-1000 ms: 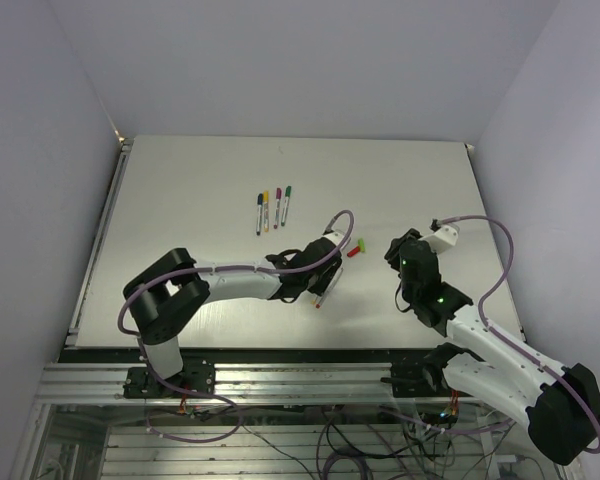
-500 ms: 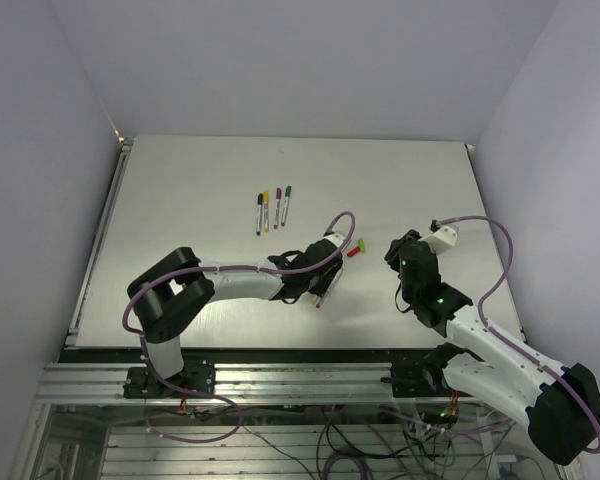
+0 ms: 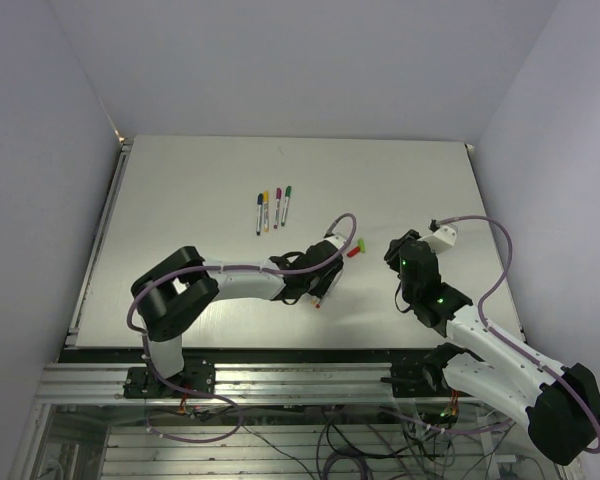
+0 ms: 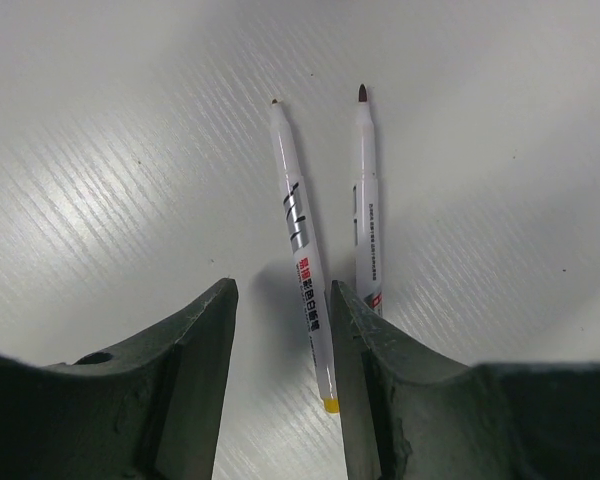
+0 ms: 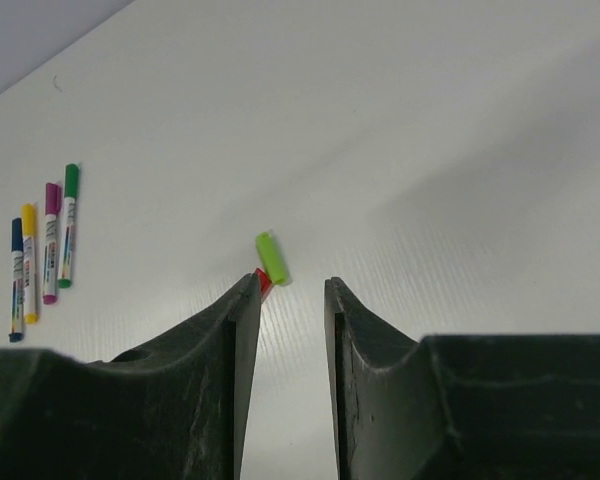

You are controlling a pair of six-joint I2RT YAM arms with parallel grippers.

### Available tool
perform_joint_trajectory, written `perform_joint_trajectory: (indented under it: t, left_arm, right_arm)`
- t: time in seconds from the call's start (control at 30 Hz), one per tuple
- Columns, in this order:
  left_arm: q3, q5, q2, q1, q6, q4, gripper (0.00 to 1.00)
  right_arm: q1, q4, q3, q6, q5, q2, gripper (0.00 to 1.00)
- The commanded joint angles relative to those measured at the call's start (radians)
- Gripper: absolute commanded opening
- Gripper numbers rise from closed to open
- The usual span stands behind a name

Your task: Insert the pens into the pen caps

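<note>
Two uncapped pens lie side by side under my left gripper (image 4: 280, 300). One white pen (image 4: 298, 225) with a yellow rear end lies between the open fingers, close to the right finger (image 4: 365, 340). The other pen (image 4: 365, 190), with a dark red tip, runs partly behind that finger; its red rear end shows in the top view (image 3: 318, 305). A green cap (image 5: 271, 257) and a red cap (image 5: 264, 283) lie just ahead of my open, empty right gripper (image 5: 285, 290); the red cap is partly hidden by its left finger. In the top view my left gripper (image 3: 315, 283) is over the pens and my right gripper (image 3: 392, 250) is right of the caps (image 3: 357, 248).
Several capped pens lie in a row on the white table further back: blue (image 3: 259, 213), yellow (image 3: 266, 211), magenta (image 3: 277, 207) and green (image 3: 286, 204). They also show at the left of the right wrist view (image 5: 40, 260). A purple cable loops over each arm.
My left arm's elbow has edged slightly right while its gripper stays over the two pens. The right arm, pens and caps have not moved.
</note>
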Motion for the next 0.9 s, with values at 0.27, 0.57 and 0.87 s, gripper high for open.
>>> perform_joint_trajectory:
  t: [0.27,0.57,0.87]
  left_arm:
    - [0.029,-0.019,0.063,-0.004,-0.007,-0.068,0.51]
    - [0.06,0.016,0.092,-0.004,-0.034,-0.228,0.46]
    - [0.079,0.043,0.143,-0.005,-0.051,-0.283,0.26]
  right_arm:
    - [-0.006,0.023,-0.011,0.035,0.001,0.006,0.31]
    - [-0.005,0.026,-0.024,0.075,0.011,-0.006,0.3]
    - [-0.005,0.012,-0.013,0.067,0.014,-0.013,0.3]
